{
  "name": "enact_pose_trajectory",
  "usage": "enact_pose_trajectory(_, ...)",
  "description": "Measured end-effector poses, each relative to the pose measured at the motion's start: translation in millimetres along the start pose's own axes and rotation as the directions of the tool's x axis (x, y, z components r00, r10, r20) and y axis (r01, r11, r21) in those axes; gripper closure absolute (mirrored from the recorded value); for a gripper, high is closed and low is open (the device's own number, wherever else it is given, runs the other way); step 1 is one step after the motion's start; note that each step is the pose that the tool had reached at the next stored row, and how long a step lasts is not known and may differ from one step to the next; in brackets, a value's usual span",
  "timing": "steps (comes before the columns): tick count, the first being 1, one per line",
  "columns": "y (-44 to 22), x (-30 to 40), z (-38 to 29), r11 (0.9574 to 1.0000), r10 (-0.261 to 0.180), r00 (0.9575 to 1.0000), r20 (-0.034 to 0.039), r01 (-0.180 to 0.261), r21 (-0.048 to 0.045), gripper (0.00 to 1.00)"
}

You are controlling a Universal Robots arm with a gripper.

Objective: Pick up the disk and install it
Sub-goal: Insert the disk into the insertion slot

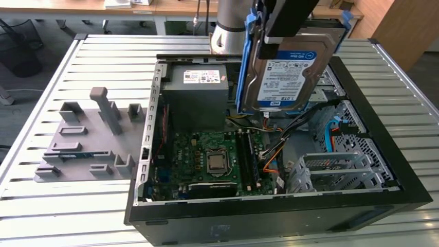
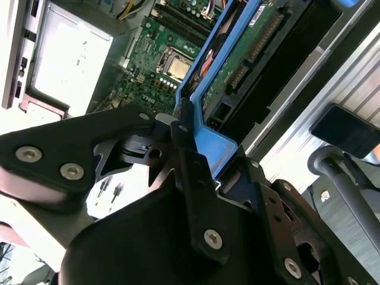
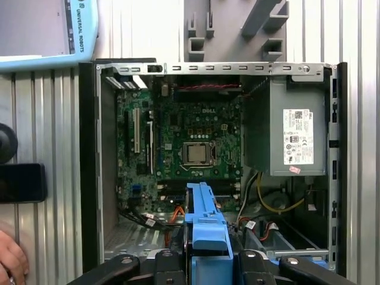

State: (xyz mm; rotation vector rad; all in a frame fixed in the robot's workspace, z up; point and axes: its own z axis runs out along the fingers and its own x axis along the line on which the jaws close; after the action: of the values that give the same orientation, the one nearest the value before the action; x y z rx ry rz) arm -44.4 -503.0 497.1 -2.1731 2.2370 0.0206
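Disk [image 1: 296,67] hangs on end above the open computer case [image 1: 274,216], gripper [image 2: 214,157] clamped on its blue carrier bracket [image 3: 206,219]. Carrying it well, I'd say, means a firm squeeze and steering clear of the loose cables [image 1: 274,149].

Black end effector [image 2: 196,142] with silver screws [image 2: 28,154] on a silver-grey arm [image 1: 230,28].

A worktop [image 1: 61,206] of pale ribbed metal slats fills the exterior view under bright, even light. A light wooden desk [image 1: 178,7] runs along the top edge. A brown wooden panel [image 1: 404,25] stands in the upper right. Grey floor [image 1: 20,118] shows at the left edge.
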Motion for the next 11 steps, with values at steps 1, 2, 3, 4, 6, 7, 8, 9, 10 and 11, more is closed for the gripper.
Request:
enact_pose_trajectory(1, -1.9, 0.2, 0.7, 1.0000, 0.000, 1.0000, 0.0001, 0.000, 0.0000, 0.63)
enact_pose_trajectory(2, -3.5, 0.3, 1.4, 1.0000, 0.000, 1.0000, 0.0000, 0.000, 0.0000, 0.63)
enact_pose_trajectory(3, -4.8, 0.5, 2.1, 1.0000, 0.000, 1.0000, -0.0001, 0.000, -0.0001, 0.63)
enact_pose_trajectory(4, -5.8, 0.6, 2.7, 1.0000, 0.000, 1.0000, -0.0001, 0.000, -0.0001, 0.63)
enact_pose_trajectory(6, -6.4, 2.1, 4.1, 1.0000, 0.000, 1.0000, -0.0001, 0.000, -0.0001, 0.63)
enact_pose_trajectory(7, -6.5, 4.1, 4.9, 1.0000, 0.000, 1.0000, -0.0001, 0.000, 0.0000, 0.63)
enact_pose_trajectory(8, -6.6, 6.6, 5.9, 1.0000, 0.000, 1.0000, 0.0001, 0.000, 0.0000, 0.63)
enact_pose_trajectory(9, -6.6, 9.5, 6.8, 1.0000, 0.000, 1.0000, -0.0001, 0.000, 0.0000, 0.63)
enact_pose_trajectory(10, -6.7, 13.0, 7.9, 1.0000, 0.000, 1.0000, -0.0001, 0.000, 0.0000, 0.63)
enact_pose_trajectory(11, -6.9, 16.5, 9.0, 1.0000, 0.000, 1.0000, 0.0000, 0.000, 0.0000, 0.63)
